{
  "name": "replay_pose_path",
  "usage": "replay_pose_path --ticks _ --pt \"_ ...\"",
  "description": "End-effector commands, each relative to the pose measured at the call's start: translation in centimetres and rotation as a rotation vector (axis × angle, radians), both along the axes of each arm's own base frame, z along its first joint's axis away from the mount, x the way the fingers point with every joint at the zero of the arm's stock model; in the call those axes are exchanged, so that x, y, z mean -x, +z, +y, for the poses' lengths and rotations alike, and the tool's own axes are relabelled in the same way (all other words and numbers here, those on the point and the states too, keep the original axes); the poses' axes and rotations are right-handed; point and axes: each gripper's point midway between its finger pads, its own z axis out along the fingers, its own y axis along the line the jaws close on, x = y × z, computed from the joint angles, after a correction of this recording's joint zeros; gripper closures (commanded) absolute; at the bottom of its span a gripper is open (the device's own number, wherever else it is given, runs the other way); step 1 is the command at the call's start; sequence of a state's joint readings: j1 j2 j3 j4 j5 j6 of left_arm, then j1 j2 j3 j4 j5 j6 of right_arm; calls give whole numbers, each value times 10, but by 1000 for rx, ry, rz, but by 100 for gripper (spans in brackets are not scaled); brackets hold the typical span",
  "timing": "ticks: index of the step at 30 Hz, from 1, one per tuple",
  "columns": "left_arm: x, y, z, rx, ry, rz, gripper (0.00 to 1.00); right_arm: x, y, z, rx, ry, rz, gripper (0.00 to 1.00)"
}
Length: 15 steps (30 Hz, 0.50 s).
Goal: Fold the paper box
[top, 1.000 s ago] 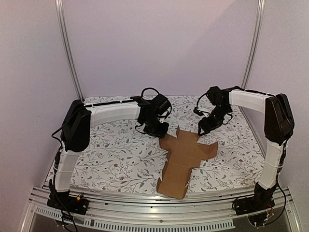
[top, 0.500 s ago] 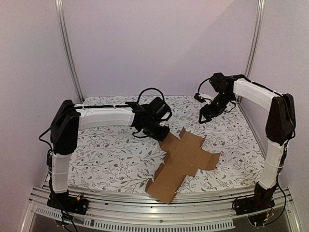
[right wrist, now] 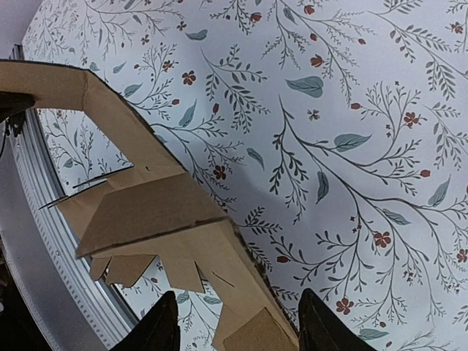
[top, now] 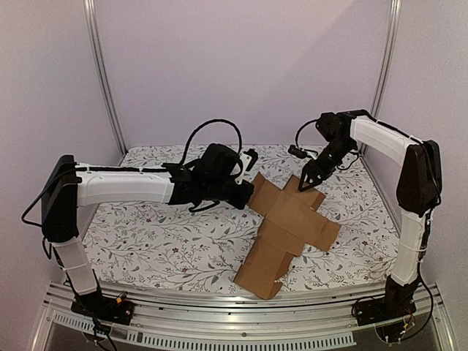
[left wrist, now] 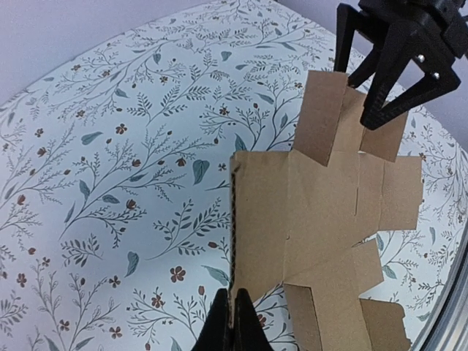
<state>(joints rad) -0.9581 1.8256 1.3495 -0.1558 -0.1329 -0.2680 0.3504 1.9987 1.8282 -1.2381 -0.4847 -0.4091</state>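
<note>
The paper box (top: 292, 219) is a flat cross-shaped sheet of brown cardboard, tilted up off the table at its left side. My left gripper (top: 247, 196) is shut on the sheet's left edge; in the left wrist view its fingertips (left wrist: 234, 322) pinch that edge of the paper box (left wrist: 322, 190). My right gripper (top: 310, 181) hangs over the far flap, open. In the right wrist view the paper box (right wrist: 161, 212) has that flap rising between the spread jaws of the right gripper (right wrist: 238, 325), with gaps on both sides. The left wrist view shows the right gripper (left wrist: 358, 95) astride that flap.
A floral tablecloth (top: 161, 234) covers the table. An aluminium rail (top: 219, 307) runs along the near edge, and the sheet's near end reaches it. Metal frame posts (top: 102, 73) stand at the back corners, in front of plain walls.
My left arm stretched to the right, shut on the sheet's left edge and lifted that side. The right gripper rose over the far flap and its jaws narrowed.
</note>
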Motion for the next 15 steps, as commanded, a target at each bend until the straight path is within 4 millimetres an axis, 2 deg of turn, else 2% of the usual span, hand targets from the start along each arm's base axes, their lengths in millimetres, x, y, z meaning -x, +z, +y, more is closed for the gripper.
replay_pose_path --ticks 1,7,9,13,15 --pt "2 10 -6 20 -15 -54 100 12 -7 2 -24 23 57 51" --pt "-1 10 -2 14 8 -68 100 14 -12 0 -12 29 66 81" --pt "-1 9 -1 19 12 -71 100 14 -13 0 -12 31 71 83" --pt "-1 10 0 27 14 -76 100 13 -18 -1 -4 28 65 76" --pt "-1 9 0 26 12 -75 100 11 -19 -2 2 26 55 78"
